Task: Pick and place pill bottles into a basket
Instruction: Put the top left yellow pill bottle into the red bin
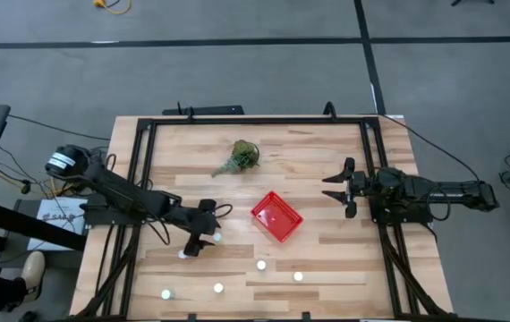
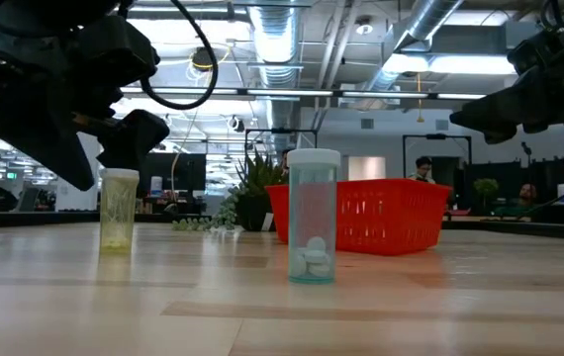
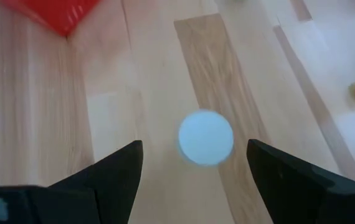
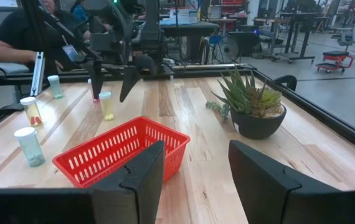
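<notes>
left pincer (image 1: 203, 243) hangs over the front-left part of the table (image 1: 327, 268), fingers spread, straddling one pill bottle (image 3: 205, 137) from above. in the left wrist view its white cap sits between the two dark fingers, touching neither. nothing is pinched yet.

we count further pill bottles on the table: one just behind the left pincer's wrist side (image 1: 183, 255), then a loose row toward the front edge (image 1: 166, 293), (image 1: 218, 288), (image 1: 260, 265), (image 1: 297, 276). the basket (image 1: 276, 216) sits near the middle, rotated to a diamond, and looks empty. a small potted plant (image 1: 242, 156) stands behind it. the right pincer (image 1: 346, 188) waits to the right of the basket, fingers spread, holding nothing.

risks, as we judge them:
- the bottle is narrow and tall; if one finger reaches it first during closing, it could tip over and roll.
- descending too little would put the grip on the cap alone, and a smooth round cap may slip out.
- a neighbouring bottle stands close to the left pincer and could be knocked by it.

materials: bottles are clear, slightly tinted plastic cylinders with white round caps; the low view shows white tablets at the bottom of one (image 2: 313, 229). basket is bright red plastic, slotted walls, shallow. table is pale wood planks, smooth, framed by black rails.
</notes>
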Controlling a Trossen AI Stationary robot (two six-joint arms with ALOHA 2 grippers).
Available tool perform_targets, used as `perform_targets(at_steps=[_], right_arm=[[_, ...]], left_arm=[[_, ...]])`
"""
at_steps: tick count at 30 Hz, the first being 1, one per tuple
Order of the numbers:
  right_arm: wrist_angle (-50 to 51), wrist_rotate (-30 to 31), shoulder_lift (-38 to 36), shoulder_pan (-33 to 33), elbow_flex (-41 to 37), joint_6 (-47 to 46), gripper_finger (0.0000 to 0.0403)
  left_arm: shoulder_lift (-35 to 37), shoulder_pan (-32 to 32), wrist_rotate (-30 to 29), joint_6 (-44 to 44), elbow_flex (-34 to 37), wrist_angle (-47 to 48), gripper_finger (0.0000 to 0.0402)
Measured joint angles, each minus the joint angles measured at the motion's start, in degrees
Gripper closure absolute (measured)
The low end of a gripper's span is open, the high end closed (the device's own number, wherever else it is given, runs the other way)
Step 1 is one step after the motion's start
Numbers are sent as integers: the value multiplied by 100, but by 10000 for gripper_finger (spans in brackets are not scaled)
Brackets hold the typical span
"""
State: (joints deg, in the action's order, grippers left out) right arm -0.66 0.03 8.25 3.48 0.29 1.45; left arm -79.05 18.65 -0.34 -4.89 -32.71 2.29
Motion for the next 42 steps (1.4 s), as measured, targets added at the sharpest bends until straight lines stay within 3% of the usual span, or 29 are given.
perform_targets(at_steps=[10,21,27,42], right_arm=[[-1,0,0,-1,-1,0,230],[0,0,0,0,0,1,230],[-1,0,0,1,-1,1,230],[-1,0,0,-1,-1,0,230]], left_arm=[[-85,0,-39,-7,-125,29,133],[-85,-7,-44,-83,-124,55,246],[-83,-67,-66,-46,-124,-130,285],[-78,-714,-442,897,-920,-593,284]])
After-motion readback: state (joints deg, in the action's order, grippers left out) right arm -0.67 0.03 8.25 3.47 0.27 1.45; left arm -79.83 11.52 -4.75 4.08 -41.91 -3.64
